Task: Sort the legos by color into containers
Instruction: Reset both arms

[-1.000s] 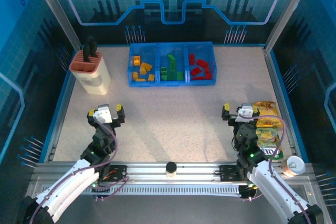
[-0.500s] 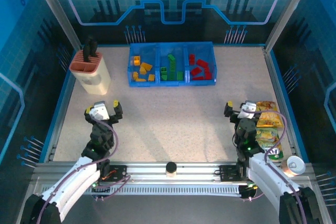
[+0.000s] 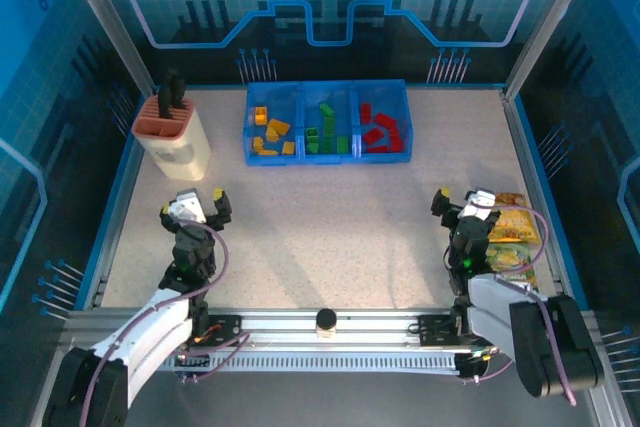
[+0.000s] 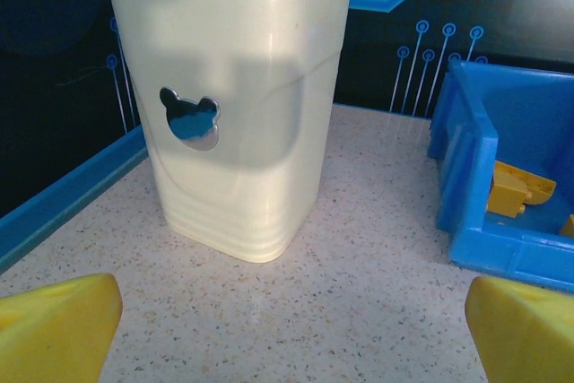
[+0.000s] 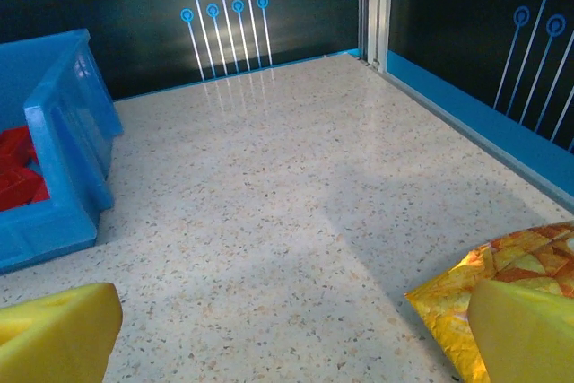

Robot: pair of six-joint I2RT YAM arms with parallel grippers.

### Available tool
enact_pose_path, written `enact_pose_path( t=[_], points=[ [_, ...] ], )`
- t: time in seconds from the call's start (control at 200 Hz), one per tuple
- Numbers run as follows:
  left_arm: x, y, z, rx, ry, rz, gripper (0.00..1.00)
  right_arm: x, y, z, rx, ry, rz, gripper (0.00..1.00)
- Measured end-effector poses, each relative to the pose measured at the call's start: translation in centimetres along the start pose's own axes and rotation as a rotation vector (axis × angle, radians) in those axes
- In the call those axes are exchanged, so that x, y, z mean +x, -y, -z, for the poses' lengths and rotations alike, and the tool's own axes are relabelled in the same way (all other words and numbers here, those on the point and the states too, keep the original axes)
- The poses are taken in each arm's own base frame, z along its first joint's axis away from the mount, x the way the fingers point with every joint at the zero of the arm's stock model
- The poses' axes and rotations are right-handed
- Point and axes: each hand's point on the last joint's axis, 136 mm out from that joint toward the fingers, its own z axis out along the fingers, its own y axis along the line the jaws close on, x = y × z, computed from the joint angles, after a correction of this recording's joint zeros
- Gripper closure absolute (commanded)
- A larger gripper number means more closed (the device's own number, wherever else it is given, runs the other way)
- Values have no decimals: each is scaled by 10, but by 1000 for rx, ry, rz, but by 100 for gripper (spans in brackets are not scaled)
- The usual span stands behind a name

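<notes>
Three blue bins (image 3: 300, 159) at upper centre held sorted legos (image 3: 325, 133): yellow, green, red. Left gripper (image 3: 195, 208) lower left, right gripper (image 3: 465, 201) lower right, both spread wide, holding nothing.

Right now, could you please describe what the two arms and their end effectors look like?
Both arms have white shells, black joints and looping purple cables. The left end effector and right end effector are black with white camera blocks and yellow fingertips.
</notes>
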Motion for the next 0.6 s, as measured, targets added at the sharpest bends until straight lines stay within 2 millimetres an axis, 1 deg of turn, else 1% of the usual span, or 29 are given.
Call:
enact_pose_path(
  t=[0.17, 0.335, 0.455, 0.6],
  points=[
    [6, 2, -7, 5, -16, -6, 1, 10, 3, -7, 3, -24, -22, 0],
    [21, 5, -14, 14, -58, -28, 1, 2, 9, -8, 12, 1, -78, 0],
    [32, 10, -21, 30, -91, -53, 1, 2, 16, -9, 27, -2, -106, 0],
    [34, 23, -32, 66, -99, -78, 1, 3, 17, -10, 25, -8, -127, 0]
  ],
)
